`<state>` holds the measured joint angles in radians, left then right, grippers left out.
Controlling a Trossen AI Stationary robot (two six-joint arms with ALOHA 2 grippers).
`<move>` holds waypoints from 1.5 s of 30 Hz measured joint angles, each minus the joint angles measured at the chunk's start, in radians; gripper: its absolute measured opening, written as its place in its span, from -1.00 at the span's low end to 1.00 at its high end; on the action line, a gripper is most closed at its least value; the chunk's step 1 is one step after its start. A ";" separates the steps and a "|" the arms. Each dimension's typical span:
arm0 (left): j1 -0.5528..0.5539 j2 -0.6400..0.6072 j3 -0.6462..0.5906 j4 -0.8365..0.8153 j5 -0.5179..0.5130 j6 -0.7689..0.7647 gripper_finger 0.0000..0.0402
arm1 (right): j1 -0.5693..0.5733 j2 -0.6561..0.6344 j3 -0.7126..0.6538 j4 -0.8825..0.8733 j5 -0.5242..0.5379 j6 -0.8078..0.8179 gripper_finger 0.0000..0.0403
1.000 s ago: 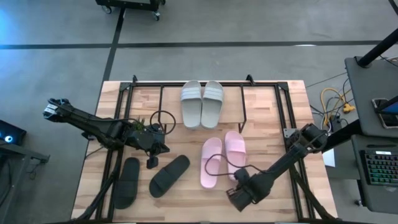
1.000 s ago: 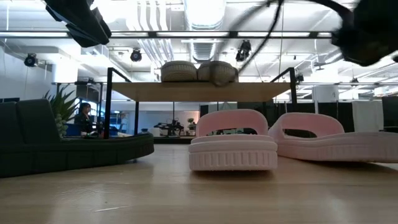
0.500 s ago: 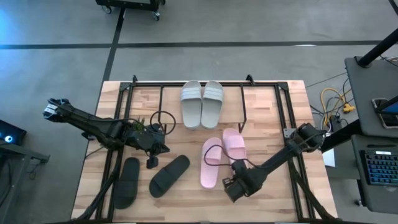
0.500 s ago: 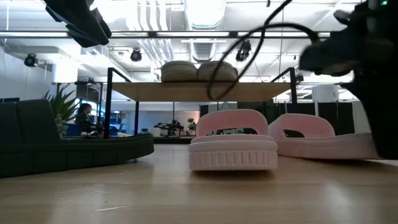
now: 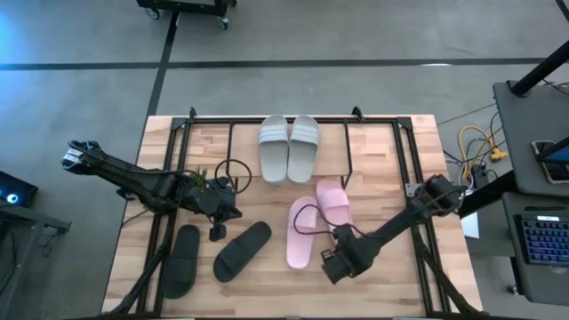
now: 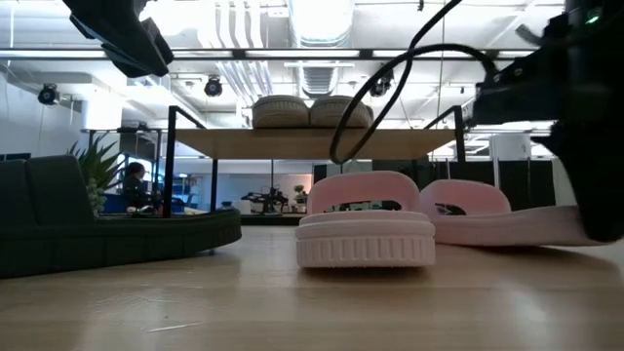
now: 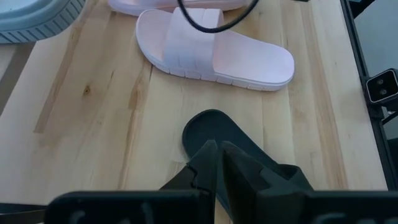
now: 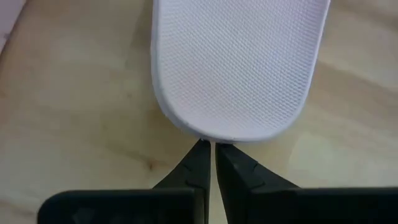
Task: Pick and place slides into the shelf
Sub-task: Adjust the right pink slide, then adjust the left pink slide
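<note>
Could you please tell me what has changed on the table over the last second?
The right gripper, shut, moved in from the table's near edge to the heel of the right-hand pink slide, its tips now at the heel rim, and that slide shifted slightly towards the shelf. The left gripper, shut above the black slides, the other pink slide and the grey-green pair stayed put.

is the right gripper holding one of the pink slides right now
No, the right gripper is shut and empty, its tips just touching the heel edge of a pink slide.
</note>
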<state>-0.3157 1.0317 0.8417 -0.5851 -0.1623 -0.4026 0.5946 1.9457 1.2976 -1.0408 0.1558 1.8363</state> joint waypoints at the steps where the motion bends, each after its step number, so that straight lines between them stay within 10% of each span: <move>1: 0.000 0.000 0.000 0.000 0.000 0.000 -0.96 | -0.007 0.000 0.000 -0.015 0.002 -0.007 -0.91; 24: 0.000 0.000 -0.017 0.001 0.000 -0.026 -0.96 | -0.028 -0.021 0.054 0.128 -0.026 -0.180 -0.91; 31: 0.000 0.000 -0.017 0.001 0.000 -0.029 -0.96 | -0.009 -0.026 0.073 0.488 -0.050 -0.273 -0.91; 45: 0.000 0.000 -0.018 0.001 0.001 -0.010 -0.96 | -0.065 0.174 0.178 0.650 -0.056 -0.342 -0.91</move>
<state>-0.3155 1.0317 0.8242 -0.5844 -0.1616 -0.4131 0.5301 2.1197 1.4753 -0.3912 0.0996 1.4946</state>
